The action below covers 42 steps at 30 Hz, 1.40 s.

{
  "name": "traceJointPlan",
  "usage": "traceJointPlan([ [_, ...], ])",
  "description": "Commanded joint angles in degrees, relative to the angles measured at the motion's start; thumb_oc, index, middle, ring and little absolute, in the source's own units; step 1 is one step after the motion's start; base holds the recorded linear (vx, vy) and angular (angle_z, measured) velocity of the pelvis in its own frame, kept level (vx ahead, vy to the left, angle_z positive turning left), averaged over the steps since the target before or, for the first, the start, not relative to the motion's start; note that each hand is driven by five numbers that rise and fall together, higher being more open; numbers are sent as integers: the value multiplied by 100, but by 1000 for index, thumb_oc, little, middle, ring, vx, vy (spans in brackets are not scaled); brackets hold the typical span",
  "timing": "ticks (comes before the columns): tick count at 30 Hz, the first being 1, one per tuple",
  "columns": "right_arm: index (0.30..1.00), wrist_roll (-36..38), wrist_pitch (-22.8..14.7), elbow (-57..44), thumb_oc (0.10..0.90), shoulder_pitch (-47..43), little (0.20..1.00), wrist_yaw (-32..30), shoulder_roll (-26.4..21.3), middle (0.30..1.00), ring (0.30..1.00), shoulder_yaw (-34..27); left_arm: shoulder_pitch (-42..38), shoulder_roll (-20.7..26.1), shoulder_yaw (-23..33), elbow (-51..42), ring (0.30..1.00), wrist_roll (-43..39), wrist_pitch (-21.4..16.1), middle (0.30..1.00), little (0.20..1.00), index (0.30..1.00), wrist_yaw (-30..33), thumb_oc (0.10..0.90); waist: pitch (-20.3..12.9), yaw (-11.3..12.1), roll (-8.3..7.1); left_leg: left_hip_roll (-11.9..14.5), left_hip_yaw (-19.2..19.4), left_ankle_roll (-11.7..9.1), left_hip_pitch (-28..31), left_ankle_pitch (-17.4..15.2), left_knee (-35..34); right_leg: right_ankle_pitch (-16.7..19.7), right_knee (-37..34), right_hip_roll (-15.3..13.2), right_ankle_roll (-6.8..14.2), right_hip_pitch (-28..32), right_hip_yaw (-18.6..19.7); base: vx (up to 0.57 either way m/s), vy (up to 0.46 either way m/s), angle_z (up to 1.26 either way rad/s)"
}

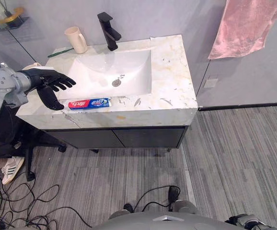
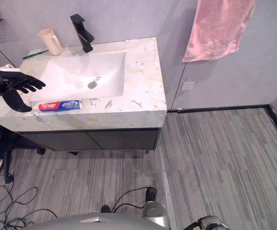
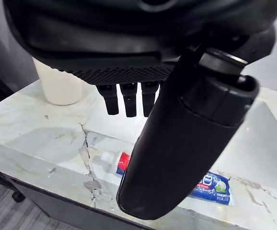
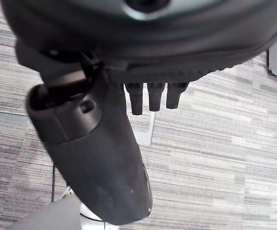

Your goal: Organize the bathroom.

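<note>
- At the left edge of the left eye view, the left robot hand (image 1: pixel 50 86) hovers over the counter's (image 1: pixel 177 91) left end. Its fingers are straight and spread apart and its thumb hangs down; it holds nothing.
- Just right of that thumb, in the left-centre of the frame, a toothpaste tube (image 1: pixel 89 103) lies flat on the counter's front strip, before the sink basin (image 1: pixel 114 72). Its long axis runs left-right along the front edge, with the white cap end pointing left toward the hand. In the left wrist view the thumb covers the middle of the tube.
- In the upper left, a cream cup (image 1: pixel 76 39) stands at the back of the counter, with a green toothbrush (image 1: pixel 60 52) lying beside it, partly hidden.
- Upper centre: a black faucet (image 1: pixel 108 30).
- Upper right: a pink towel (image 1: pixel 246 26) hangs on the wall, cut off by the top edge.
- The right robot hand (image 4: pixel 150 98) shows over grey plank floor (image 4: pixel 234 143), fingers straight, empty.
</note>
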Motion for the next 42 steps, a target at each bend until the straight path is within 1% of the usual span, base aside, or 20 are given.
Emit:
traceJointPlan([
  [1, 900, -56, 115, 313, 800, 50, 900, -37, -383, 900, 900, 25, -699, 276, 618, 169, 900, 112, -5, 900, 900, 900, 261, 800, -250, -51, -194, 45, -15, 314, -604, 500, 618, -196, -44, -338, 427, 24, 560, 0, 0, 0],
  [4, 900, -24, 45, 275, 800, 43, 900, -44, -421, 900, 900, 7, -660, 288, 692, 95, 900, 86, 9, 900, 900, 900, 376, 800, -203, -50, -173, 44, -21, 305, -647, 513, 638, -190, -44, -351, 421, 5, 551, 0, 0, 0],
  [6, 900, 31, -57, 222, 800, 34, 900, -76, -455, 900, 900, 24, -607, 269, 809, 115, 900, 202, -3, 900, 900, 900, 634, 800, -140, -73, -150, 36, -48, 305, -713, 516, 665, -188, -44, -365, 413, -37, 574, 0, 0, 0],
  [9, 900, 25, -92, 149, 800, 40, 900, -80, -470, 900, 900, 42, -598, 277, 879, 156, 900, 230, -17, 900, 900, 900, 707, 800, -106, -93, -138, 33, -51, 305, -758, 521, 685, -187, -44, -366, 406, -70, 595, 0, 0, 0],
  [16, 900, 96, -120, 10, 800, 11, 900, -112, -574, 900, 900, 57, -600, 203, 944, 299, 900, 194, 200, 900, 900, 900, 826, 800, 72, -183, -71, 30, -26, 296, -897, 557, 700, -170, -44, -374, 392, -220, 661, -51, 18, -2],
  [17, 900, 102, -128, -8, 800, -21, 900, -93, -614, 900, 900, 48, -589, 186, 954, 320, 900, 158, 226, 900, 900, 900, 850, 800, 137, -191, -62, 27, -32, 292, -939, 572, 710, -162, -44, -376, 385, -256, 667, -97, 17, 0],
  [18, 900, 162, -115, -19, 800, -60, 900, -108, -639, 900, 900, 50, -587, 165, 947, 333, 900, 162, 310, 900, 900, 900, 826, 800, 192, -192, -47, 26, -34, 287, -978, 588, 718, -157, -44, -380, 380, -286, 658, -99, 17, 0],
  [21, 900, 188, -97, -22, 800, -75, 900, -95, -663, 900, 900, 26, -504, 183, 982, 329, 900, 135, 395, 900, 900, 900, 741, 800, 236, -180, -43, 23, -46, 282, -1008, 609, 736, -154, -44, -387, 377, -301, 642, -43, 6, -1],
  [26, 900, 222, 0, -17, 800, -100, 900, -109, -662, 900, 900, 8, -352, 215, 1054, 335, 900, 167, 559, 900, 900, 900, 648, 800, 258, -149, -40, 23, -60, 276, -1022, 630, 748, -156, -44, -397, 374, -289, 617, 0, 0, 0],
  [33, 900, 199, 48, -5, 800, -93, 900, -111, -643, 900, 900, 0, -249, 284, 1108, 415, 900, 208, 566, 900, 900, 900, 512, 800, 231, -130, -64, 28, -53, 286, -1008, 613, 777, -164, -44, -400, 378, -259, 621, 0, 0, 0],
  [36, 900, 200, 91, -20, 800, -131, 900, -96, -649, 900, 900, 25, -274, 267, 1064, 435, 900, 269, 635, 900, 900, 900, 392, 800, 260, -135, -72, 47, -50, 280, -1022, 620, 812, -160, -44, -389, 373, -258, 658, 0, 0, 0],
  [42, 900, 215, 108, -29, 800, -151, 900, -89, -667, 900, 900, 33, -233, 225, 1032, 408, 900, 268, 642, 900, 900, 900, 296, 800, 317, -138, -64, 55, -39, 269, -1034, 628, 846, -157, -44, -394, 368, -249, 662, 0, 0, 0],
])
